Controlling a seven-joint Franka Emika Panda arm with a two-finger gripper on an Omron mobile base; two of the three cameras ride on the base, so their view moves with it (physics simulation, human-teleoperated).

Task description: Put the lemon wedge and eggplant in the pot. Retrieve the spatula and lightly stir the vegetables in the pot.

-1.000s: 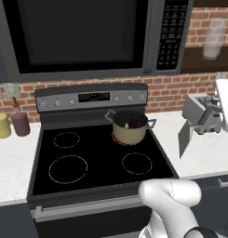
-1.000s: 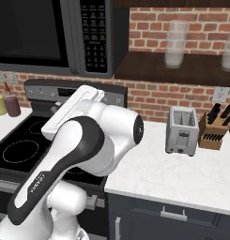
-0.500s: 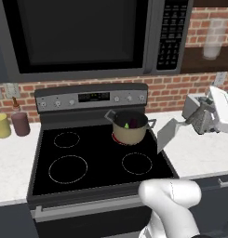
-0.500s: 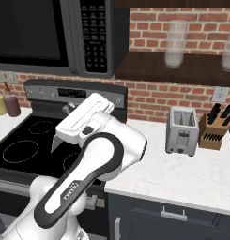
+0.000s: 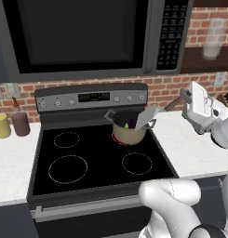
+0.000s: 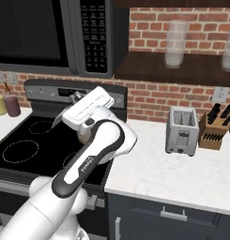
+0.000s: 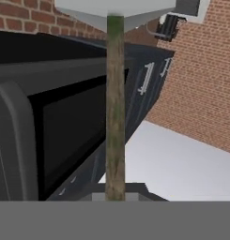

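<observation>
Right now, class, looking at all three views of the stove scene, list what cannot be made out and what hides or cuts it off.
- Pot contents, left base view: the rim and the spatula blade cover them; only small green and purple specks show.
- Pot, right base view: the arm hides it.
- Jaws on the spatula handle, hand view: cut off by the bottom edge.
- Spatula blade, hand view: cropped by the top edge.
- Stove display, left base view: too small to read.
</observation>
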